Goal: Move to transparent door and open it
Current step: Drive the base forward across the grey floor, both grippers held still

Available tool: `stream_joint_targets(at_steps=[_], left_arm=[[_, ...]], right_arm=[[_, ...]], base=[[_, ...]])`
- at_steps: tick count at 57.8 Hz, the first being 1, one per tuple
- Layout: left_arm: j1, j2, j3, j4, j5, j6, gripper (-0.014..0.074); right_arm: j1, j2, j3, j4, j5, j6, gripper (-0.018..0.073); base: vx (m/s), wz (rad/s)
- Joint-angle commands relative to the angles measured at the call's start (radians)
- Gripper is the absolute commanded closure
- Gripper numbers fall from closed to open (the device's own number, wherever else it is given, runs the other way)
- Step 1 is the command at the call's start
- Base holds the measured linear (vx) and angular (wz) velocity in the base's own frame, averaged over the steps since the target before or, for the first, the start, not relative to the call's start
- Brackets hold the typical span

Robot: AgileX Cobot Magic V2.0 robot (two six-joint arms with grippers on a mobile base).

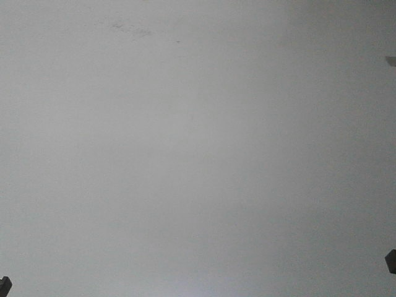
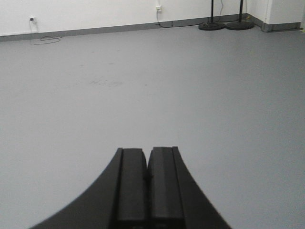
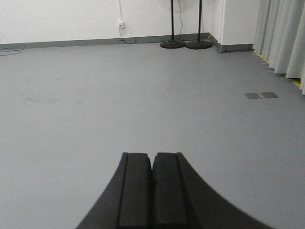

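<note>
Honestly, not much door to talk about here; the transparent door isn't in any of the three views, so I can't say where it sits relative to the robot. The front view is just a flat grey surface (image 1: 198, 148) filling the frame, probably floor going by the colour, with small dark bits at the bottom corners that are too tiny to identify.

The left gripper (image 2: 147, 179) has its jaws pressed together with nothing between them; the right gripper (image 3: 153, 183) is the same, pads meeting down the middle, empty. That makes sense to me: both arms look tucked low and pointing forward over the grey floor (image 2: 200, 95), which is how you'd carry them while the base drives, with nothing sticking out to snag.

Far off there's a white wall (image 2: 95, 12) with a socket (image 3: 122, 24); two round black stand bases (image 3: 186, 44) sit at the far right by the corner; grey curtains (image 3: 281, 33) hang along the right side, with two small floor plates (image 3: 261, 95) near them.

My read is that this is the travel stage and the handle work hasn't begun; the base likely needs to turn until the door shows up.
</note>
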Motion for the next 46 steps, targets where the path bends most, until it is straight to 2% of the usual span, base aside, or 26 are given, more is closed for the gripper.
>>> stream_joint_targets(at_steps=[1,46], left_arm=[[0.004,-0.012,0.023,-0.011,-0.078,-0.006,0.0602],[0.004,-0.012,0.023,-0.011,-0.078,-0.006,0.0602]], right_arm=[[-0.001,-0.014,0.012,-0.007,-0.08,-0.003,0.0567],[-0.001,-0.014,0.012,-0.007,-0.079,-0.003,0.0567]], base=[[0.15,0.2],[0.19,0.12]])
